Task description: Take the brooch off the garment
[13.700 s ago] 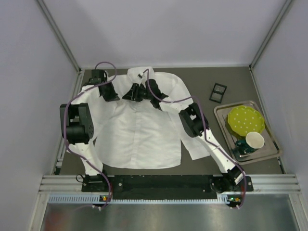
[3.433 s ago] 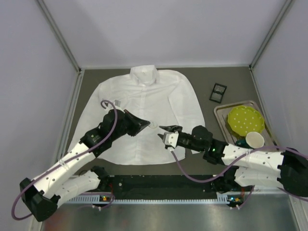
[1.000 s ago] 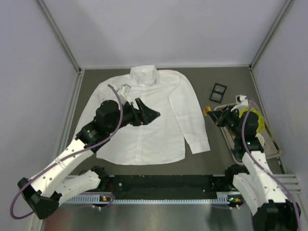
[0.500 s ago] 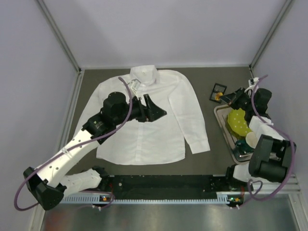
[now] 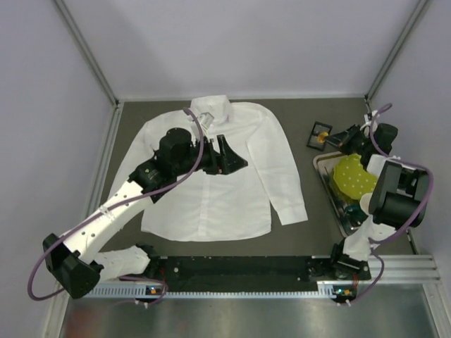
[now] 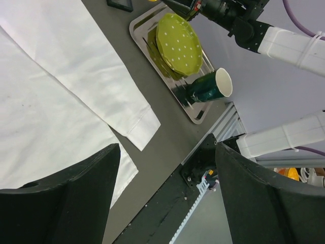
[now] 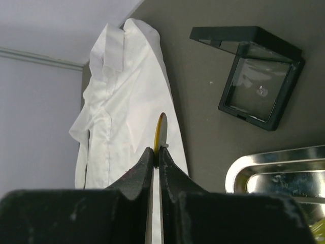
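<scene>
Shirt [image 5: 211, 190] lies flat, front up, on the dark table [image 5: 317, 236], collar toward the far wall and both sleeves spread. The brooch [image 7: 161, 132] is off the shirt. It is pinched edge-on between the tips of the right gripper [image 7: 155, 151], whose fingers are clenched tight on it, so only a thin orange-gold rim stands above them. In the top view this gripper sits at the far right of the table, just beside the small black box [image 5: 320, 132] and well apart from the shirt. In the right wrist view the box lies on the table, its clear pane facing up, with the corner of the metal tray [image 5: 328, 189] near it. The brooch does not touch the box; in the right wrist view there is bare table between them. The left gripper [image 5: 232, 156] hangs over the chest of the shirt, right of the button line, jaws spread wide and holding nothing. The left wrist view looks out between its two dark fingers [image 6: 66, 203] at the shirt's right-side cuff [image 6: 139, 124] on the table. Beyond that is the tray, carrying a green dotted plate [image 6: 177, 43] and a dark green cup [image 6: 209, 87] with a white inside. The plate sits toward the tray's far end, the cup toward its near end.
</scene>
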Robot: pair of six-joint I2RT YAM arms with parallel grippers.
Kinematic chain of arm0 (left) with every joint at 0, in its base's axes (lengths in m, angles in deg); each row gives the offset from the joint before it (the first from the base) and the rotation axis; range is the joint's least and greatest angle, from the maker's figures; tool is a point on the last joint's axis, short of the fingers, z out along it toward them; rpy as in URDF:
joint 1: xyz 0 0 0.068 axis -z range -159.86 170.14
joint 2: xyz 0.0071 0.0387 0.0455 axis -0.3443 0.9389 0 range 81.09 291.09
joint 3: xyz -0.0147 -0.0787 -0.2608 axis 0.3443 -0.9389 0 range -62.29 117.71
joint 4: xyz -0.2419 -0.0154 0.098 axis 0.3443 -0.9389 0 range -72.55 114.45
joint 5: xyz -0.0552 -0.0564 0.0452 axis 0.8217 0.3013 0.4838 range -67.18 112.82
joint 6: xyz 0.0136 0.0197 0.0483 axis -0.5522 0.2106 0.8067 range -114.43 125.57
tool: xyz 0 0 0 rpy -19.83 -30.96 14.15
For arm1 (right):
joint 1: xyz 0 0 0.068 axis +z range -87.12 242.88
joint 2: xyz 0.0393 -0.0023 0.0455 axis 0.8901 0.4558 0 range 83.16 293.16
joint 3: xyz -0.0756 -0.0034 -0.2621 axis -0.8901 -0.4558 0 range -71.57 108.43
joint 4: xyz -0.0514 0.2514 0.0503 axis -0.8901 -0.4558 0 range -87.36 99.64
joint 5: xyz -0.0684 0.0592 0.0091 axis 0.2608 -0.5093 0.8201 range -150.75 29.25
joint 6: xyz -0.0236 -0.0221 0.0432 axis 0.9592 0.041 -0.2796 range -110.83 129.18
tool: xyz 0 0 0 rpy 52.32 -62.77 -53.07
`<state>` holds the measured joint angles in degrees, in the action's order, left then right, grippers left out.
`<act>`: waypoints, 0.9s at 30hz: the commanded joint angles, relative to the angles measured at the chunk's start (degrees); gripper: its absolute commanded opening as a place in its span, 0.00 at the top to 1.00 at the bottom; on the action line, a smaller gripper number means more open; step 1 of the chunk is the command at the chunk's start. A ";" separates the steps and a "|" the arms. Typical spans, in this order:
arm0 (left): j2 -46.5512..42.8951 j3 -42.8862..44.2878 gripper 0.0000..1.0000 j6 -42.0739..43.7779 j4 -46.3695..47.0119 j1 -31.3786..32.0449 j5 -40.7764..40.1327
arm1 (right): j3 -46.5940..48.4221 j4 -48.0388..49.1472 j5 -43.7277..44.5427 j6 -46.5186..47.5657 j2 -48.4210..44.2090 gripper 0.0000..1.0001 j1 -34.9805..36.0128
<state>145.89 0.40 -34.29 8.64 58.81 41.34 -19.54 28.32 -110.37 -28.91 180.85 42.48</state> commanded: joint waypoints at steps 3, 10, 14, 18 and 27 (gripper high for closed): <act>1.56 1.99 0.20 1.71 3.86 -1.23 2.57 | 3.95 1.80 0.06 2.14 3.20 1.00 -0.69; 2.27 1.99 0.20 1.80 4.48 -2.20 4.24 | 4.13 2.59 0.94 3.19 5.58 1.00 -0.69; 2.53 1.55 0.20 1.27 5.35 -2.64 5.47 | 4.04 4.35 1.28 3.28 6.98 1.00 -0.69; 2.44 1.20 0.20 0.66 5.79 -2.82 5.82 | 4.92 4.79 1.46 3.10 8.74 1.00 -0.69; 2.35 0.67 0.20 -0.66 6.85 -2.91 6.70 | 7.73 2.33 2.96 4.60 12.43 1.00 -0.34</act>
<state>148.38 0.40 -33.96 11.50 56.17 46.59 -14.80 29.69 -108.21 -26.35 191.74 42.43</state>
